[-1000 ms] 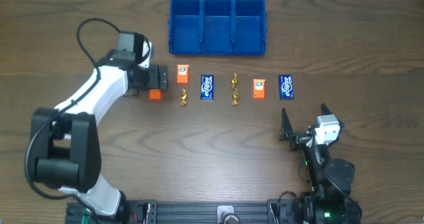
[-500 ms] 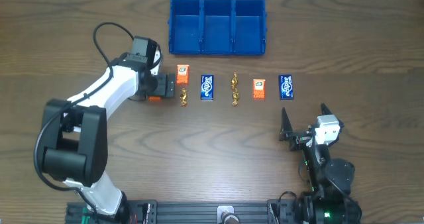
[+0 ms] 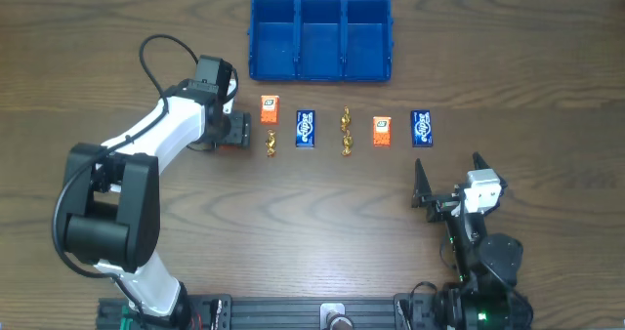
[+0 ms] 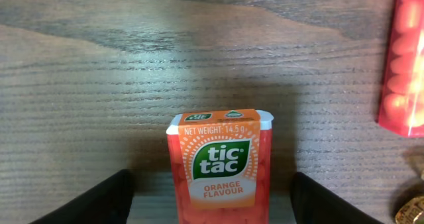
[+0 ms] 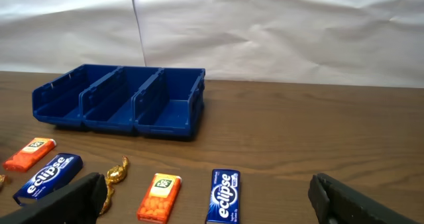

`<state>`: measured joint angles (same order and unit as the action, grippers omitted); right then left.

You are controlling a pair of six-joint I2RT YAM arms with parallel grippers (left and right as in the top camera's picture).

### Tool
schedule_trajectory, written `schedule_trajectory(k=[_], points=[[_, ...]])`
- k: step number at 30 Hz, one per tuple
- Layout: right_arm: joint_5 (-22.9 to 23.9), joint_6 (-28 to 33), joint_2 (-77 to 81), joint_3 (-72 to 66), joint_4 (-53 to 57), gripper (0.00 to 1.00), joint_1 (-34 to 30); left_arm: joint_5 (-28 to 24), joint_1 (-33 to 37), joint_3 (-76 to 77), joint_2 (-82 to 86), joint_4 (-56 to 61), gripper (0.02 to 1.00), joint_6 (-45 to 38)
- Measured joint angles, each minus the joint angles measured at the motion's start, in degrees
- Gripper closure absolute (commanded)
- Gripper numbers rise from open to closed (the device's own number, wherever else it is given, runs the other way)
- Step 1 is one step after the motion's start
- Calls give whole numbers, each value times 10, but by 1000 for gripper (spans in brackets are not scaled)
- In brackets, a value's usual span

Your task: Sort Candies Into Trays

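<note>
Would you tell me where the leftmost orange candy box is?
The candy box lies left of centre in the top view, inside the open left gripper, beside another orange box.

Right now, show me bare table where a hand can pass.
Free: the table between the candy row and the right claw, and either side of the blue tray. Crowded: the row, especially at the left claw.

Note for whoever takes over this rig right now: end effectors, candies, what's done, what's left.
Left end effector: open, straddling an orange plastic candy box on the wooden table, not gripping.
Right end effector: open, near its base.
Blue three-compartment plastic tray: empty.
In a row near it: two other orange boxes, two blue flat packs, three gold-wrapped candies.
Done: nothing sorted. Left: all eight.
</note>
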<state>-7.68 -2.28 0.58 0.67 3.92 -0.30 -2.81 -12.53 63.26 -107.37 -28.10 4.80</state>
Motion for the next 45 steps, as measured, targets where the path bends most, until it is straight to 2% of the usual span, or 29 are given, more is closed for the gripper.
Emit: schedule_trajectory(k=[10,15,22,28,33,39,45], points=[[0,0,0,0,0,3,0,13,0,0,0,0,671,-2],[0,0,0,0,0,3,0,15,0,0,0,5,750,1],[0,0,0,0,0,3,0,24,-7,45,-2,-33,781,31],[0,0,0,0,0,3,0,75,-53,238,-7,-121,776,67],[0,0,0,0,0,3,0,99,-83,387,-10,-111,781,75],[0,0,0,0,0,3,0,110,-88,546,-116,-146,779,75],[0,0,0,0,0,3,0,108,-86,569,-219,-156,761,77]])
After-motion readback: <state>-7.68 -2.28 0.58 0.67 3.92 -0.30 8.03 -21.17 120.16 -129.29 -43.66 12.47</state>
